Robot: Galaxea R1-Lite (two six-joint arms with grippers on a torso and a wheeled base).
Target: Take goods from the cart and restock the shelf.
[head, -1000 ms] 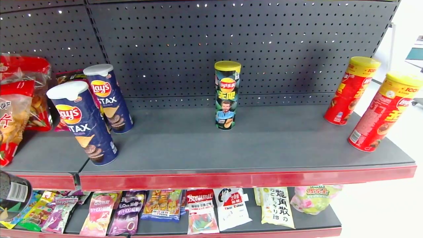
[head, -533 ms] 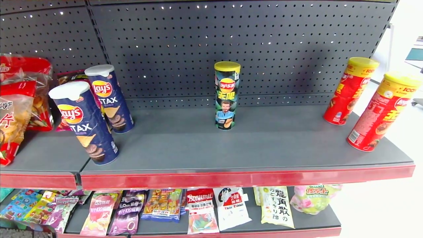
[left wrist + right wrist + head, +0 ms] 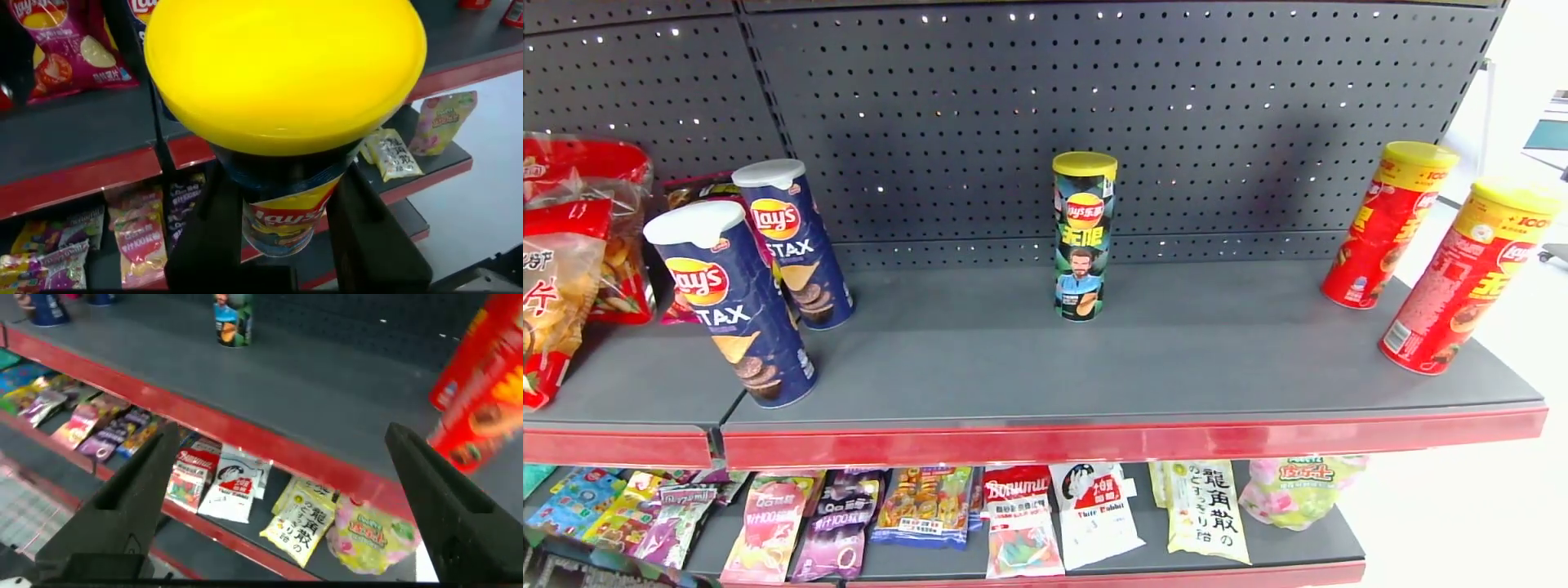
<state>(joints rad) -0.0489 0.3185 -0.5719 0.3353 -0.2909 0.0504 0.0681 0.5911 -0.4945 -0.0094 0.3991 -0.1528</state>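
In the left wrist view a chip can (image 3: 286,73) with a yellow lid and dark body stands upright between my left gripper's (image 3: 286,224) fingers (image 3: 208,233), which are shut on it. It is held in front of the shelf, below the board's level. My right gripper (image 3: 282,498) is open with nothing in it, hovering in front of the shelf's red front edge (image 3: 270,441). The grey shelf board (image 3: 1135,351) carries a matching green can (image 3: 1085,235) with a yellow lid at the middle back, also visible as the green can (image 3: 231,318).
Two blue cans (image 3: 731,302) lean at the board's left, beside snack bags (image 3: 564,269). Two red cans (image 3: 1470,278) stand at the right end. Candy bags (image 3: 1021,523) lie on the lower shelf. Open board space lies on either side of the green can.
The held can at the head view's lower left corner has dropped down almost out of that view. The shelf goods have not moved.
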